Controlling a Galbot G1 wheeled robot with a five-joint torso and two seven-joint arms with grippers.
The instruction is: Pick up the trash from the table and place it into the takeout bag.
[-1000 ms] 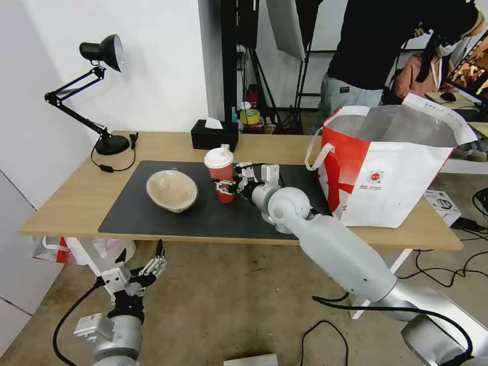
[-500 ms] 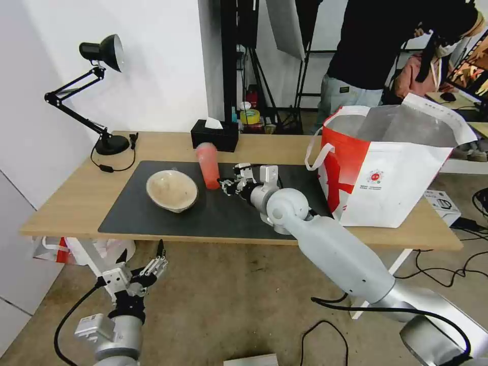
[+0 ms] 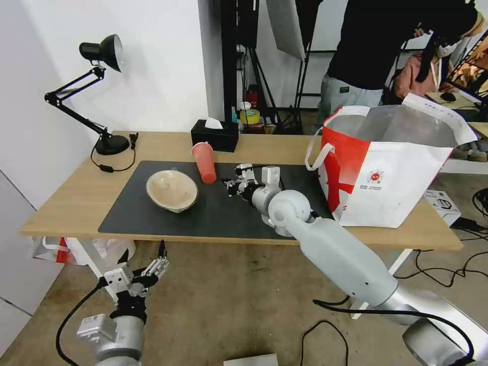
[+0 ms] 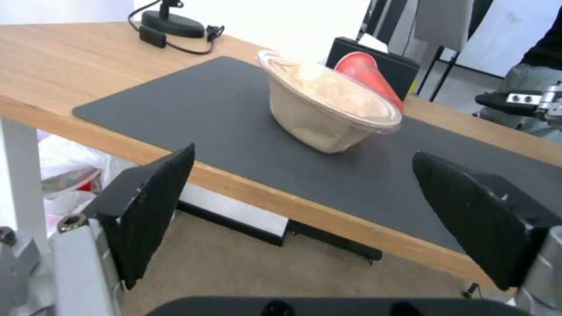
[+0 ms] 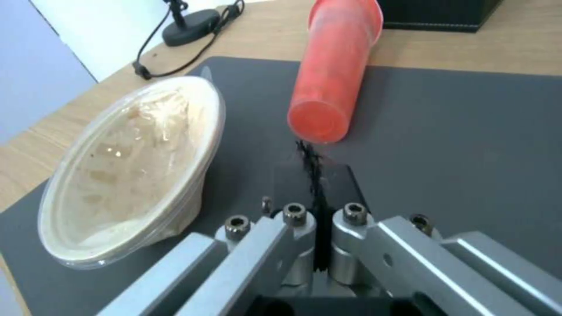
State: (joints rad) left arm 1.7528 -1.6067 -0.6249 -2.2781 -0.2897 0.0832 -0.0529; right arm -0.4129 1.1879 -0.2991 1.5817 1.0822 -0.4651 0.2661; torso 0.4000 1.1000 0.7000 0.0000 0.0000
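Since the cup [image 3: 204, 162] lies toppled on the mat [image 3: 152, 213] beside the bowl [image 3: 172, 190], its base towards the closed, empty right hand [image 3: 230, 185], it looks light, round and prone to roll; grip mid-body, across it. Left hand [image 3: 147, 269] hangs open off the table's near edge.

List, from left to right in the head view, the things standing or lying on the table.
desk lamp → beige paper bowl → red drink cup → black tissue box → takeout bag
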